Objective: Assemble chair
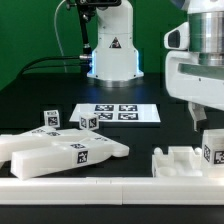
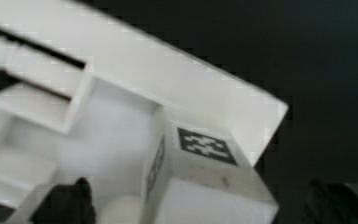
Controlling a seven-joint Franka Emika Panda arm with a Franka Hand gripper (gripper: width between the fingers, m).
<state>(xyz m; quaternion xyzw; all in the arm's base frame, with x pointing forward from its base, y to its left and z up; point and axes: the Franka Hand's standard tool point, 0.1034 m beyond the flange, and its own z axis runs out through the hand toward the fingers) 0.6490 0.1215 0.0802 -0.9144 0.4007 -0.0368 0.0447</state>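
The fingers (image 2: 82,200) stand spread, you'll see, a gap either side of the tagged block (image 2: 202,165) between them, gripping nothing. That block sits upright on the slotted panel (image 1: 178,163) at the exterior view's right, under your gripper (image 1: 201,116); the legs (image 1: 60,150) lie at that view's left.

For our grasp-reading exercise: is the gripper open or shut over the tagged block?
Open. In the wrist view the gripper has both dark fingertips clear of the tagged block, a gap on each side.
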